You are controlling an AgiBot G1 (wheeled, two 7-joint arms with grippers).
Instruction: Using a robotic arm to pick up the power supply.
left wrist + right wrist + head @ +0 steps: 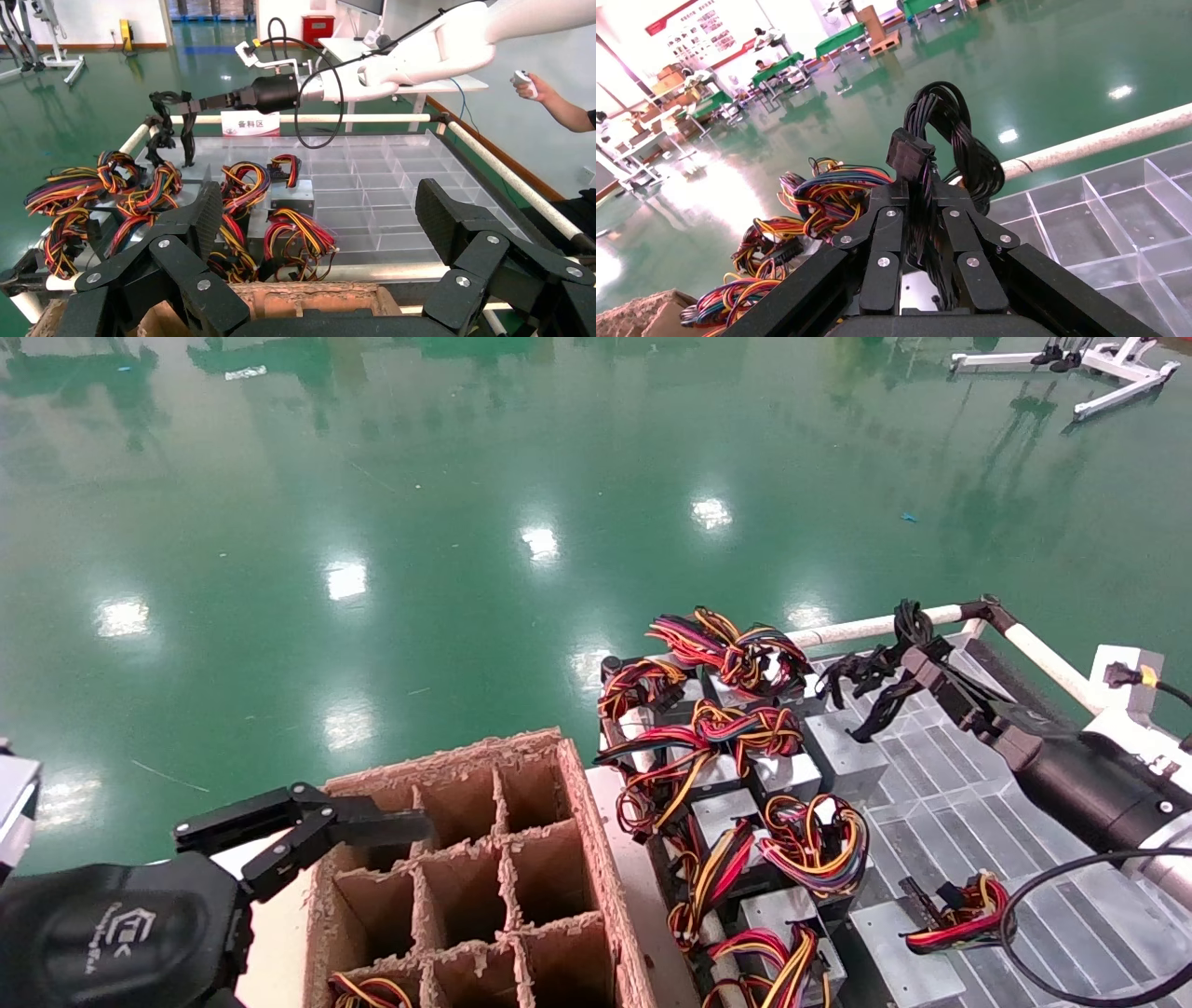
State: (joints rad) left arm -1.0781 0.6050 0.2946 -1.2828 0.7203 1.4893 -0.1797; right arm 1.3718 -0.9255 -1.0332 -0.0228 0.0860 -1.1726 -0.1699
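My right gripper (pixel 911 660) reaches over the far corner of the clear tray (pixel 941 784) and is shut on the power supply's bunch of black cables (pixel 871 674). In the right wrist view the black cables (pixel 954 133) run up between the closed fingers (pixel 895 210) and loop above them. A plain silver-grey box (pixel 843 752) lies just under the hanging cables; I cannot tell whether it is off the tray. In the left wrist view the right gripper (pixel 188 106) holds the cables (pixel 166 130) at the tray's far corner. My left gripper (pixel 307 826) hovers open over the cardboard box (pixel 484 877).
Several grey boxes with red, yellow and orange wires (pixel 736 654) crowd the tray's left side. A white rail (pixel 866 628) edges the tray. The cardboard box has divider cells, and one holds coloured wires (pixel 368 989). A person's hand with a remote (pixel 523 78) is beyond the tray.
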